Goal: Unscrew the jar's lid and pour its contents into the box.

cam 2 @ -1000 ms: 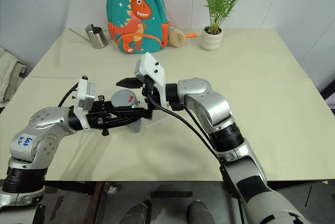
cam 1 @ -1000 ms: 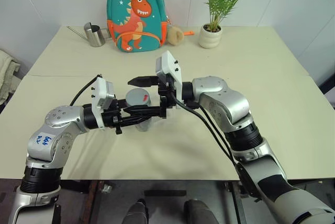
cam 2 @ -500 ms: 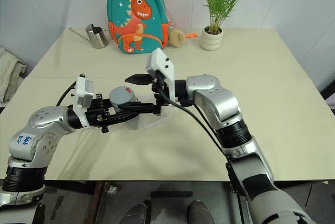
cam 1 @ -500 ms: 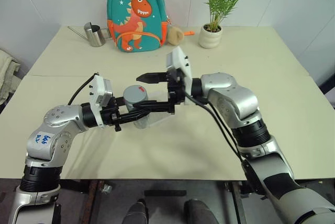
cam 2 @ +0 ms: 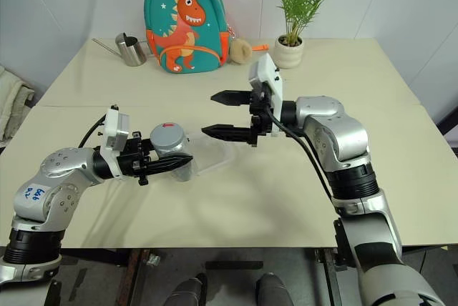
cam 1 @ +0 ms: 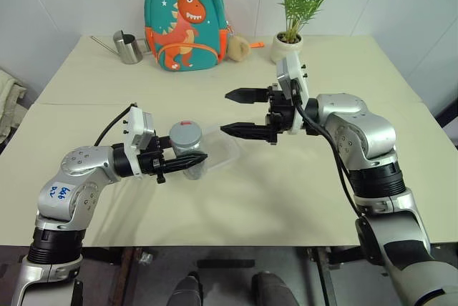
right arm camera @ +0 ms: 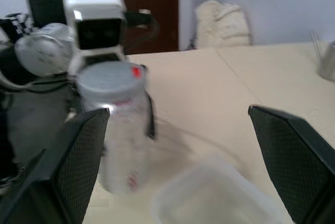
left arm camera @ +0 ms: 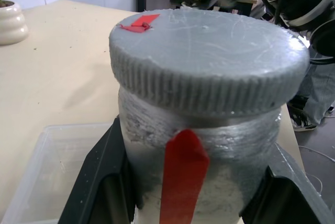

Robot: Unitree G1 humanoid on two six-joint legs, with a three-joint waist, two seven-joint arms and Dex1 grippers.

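The jar (cam 1: 188,160), a small silvery cylinder with red marks, stands upright just above the table with my left gripper (cam 1: 193,161) shut on its body. The grey lid (left arm camera: 208,56) with a red mark sits on top of it. The contents are hidden. Right of the jar, the clear box (cam 1: 219,150) lies on the table. My right gripper (cam 1: 226,112) hangs open and empty above the box's right end, pointing at the jar from a hand's width away. The right wrist view shows the jar (right arm camera: 118,130) and the box (right arm camera: 209,195) between its wide-apart fingers (right arm camera: 78,161).
At the table's far edge stand a steel watering can (cam 1: 129,47), a teal dinosaur backpack (cam 1: 187,20), a tan plush bit (cam 1: 240,47) and a potted plant (cam 1: 290,43). A cloth (cam 1: 7,99) lies off the table's left side.
My right gripper, open throughout, has drawn back to the right from around the lid. The lid stays on the jar. The left arm and jar have not moved.
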